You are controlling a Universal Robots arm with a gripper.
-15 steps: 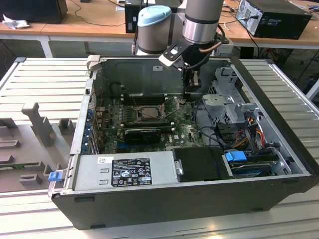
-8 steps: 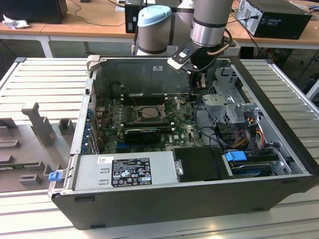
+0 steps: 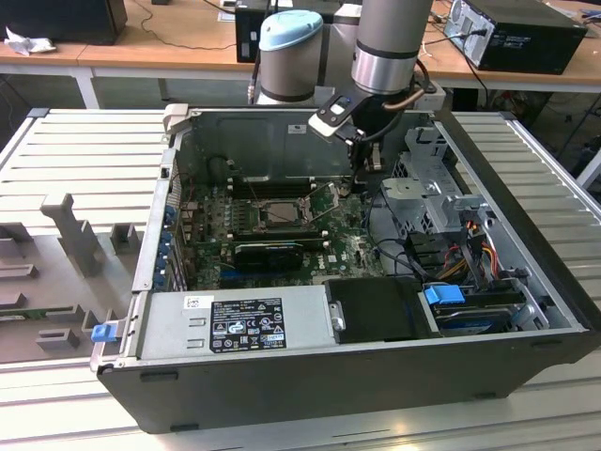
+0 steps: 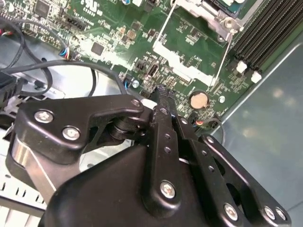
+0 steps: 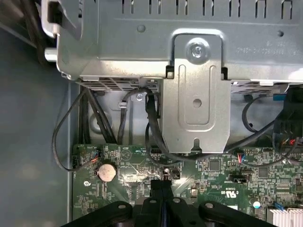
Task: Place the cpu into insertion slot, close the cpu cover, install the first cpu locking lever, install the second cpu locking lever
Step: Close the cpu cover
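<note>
An open computer case lies on the table with its green motherboard (image 3: 343, 240) facing up. The insertion slot (image 3: 280, 212) is a square socket with a silvery rim near the board's middle, and a grey square face shows in its window. The cpu cover (image 4: 208, 12) lies as a silvery frame at the socket's corner. Two thin wire levers (image 4: 163, 28) run beside it. My gripper (image 3: 368, 174) hangs over the board towards the exterior view's right of the socket. Its black fingertips (image 4: 161, 94) are pressed together, shut, above a small connector, as the first wrist view (image 5: 162, 182) confirms. Nothing shows between them.
A grey drive cage (image 5: 199, 85) with loose black cables stands just beyond the gripper. A coin battery (image 4: 199, 99) sits close to the fingertips. Black memory slots (image 4: 265, 28) flank the socket. A long black graphics card (image 3: 268, 254) and the power supply (image 3: 239, 319) fill the case's near side.
</note>
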